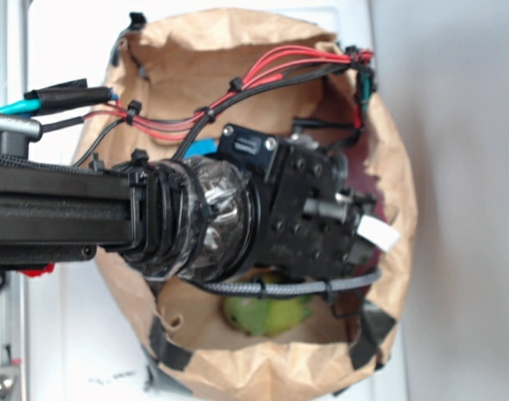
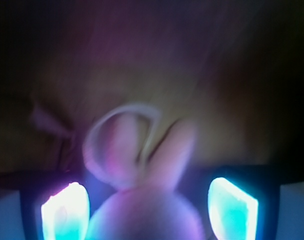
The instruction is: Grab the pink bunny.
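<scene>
The pink bunny (image 2: 146, 217) fills the bottom middle of the wrist view, blurred and very close. Its two long ears (image 2: 121, 155) point up and a thin white loop (image 2: 127, 111) arcs above them. My gripper (image 2: 148, 200) is open around it, with one glowing fingertip (image 2: 64, 210) close against the bunny's left side. The other fingertip (image 2: 232, 207) stands off to the right with a dark gap. In the exterior view the black gripper body (image 1: 308, 209) reaches down into a brown paper bag (image 1: 237, 38) and hides the bunny.
A green fuzzy plush (image 1: 267, 313) lies in the bag below the wrist. Something dark red (image 1: 364, 163) shows near the bag's right wall. Red and black cables (image 1: 271, 71) loop over the bag, whose crumpled walls stand close around the gripper.
</scene>
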`<state>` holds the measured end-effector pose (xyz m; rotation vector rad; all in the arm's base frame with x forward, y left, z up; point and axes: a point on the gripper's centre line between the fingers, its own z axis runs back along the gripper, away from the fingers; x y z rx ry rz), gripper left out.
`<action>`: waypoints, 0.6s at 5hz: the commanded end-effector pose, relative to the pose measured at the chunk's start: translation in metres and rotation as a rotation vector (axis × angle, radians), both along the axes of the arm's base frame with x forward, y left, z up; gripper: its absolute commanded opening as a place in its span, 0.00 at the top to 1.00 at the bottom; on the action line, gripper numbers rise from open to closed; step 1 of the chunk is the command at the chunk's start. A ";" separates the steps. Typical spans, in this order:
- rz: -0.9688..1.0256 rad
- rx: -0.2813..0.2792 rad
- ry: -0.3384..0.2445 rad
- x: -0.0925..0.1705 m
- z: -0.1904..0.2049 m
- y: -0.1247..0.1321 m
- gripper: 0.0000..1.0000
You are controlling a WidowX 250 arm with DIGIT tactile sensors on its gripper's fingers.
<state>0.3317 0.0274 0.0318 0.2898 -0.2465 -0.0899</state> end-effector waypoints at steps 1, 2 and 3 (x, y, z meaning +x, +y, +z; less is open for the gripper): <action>-0.022 0.044 -0.055 -0.002 -0.012 -0.006 1.00; -0.030 0.020 -0.077 -0.003 -0.005 -0.007 1.00; -0.033 0.008 -0.090 -0.004 0.000 -0.007 1.00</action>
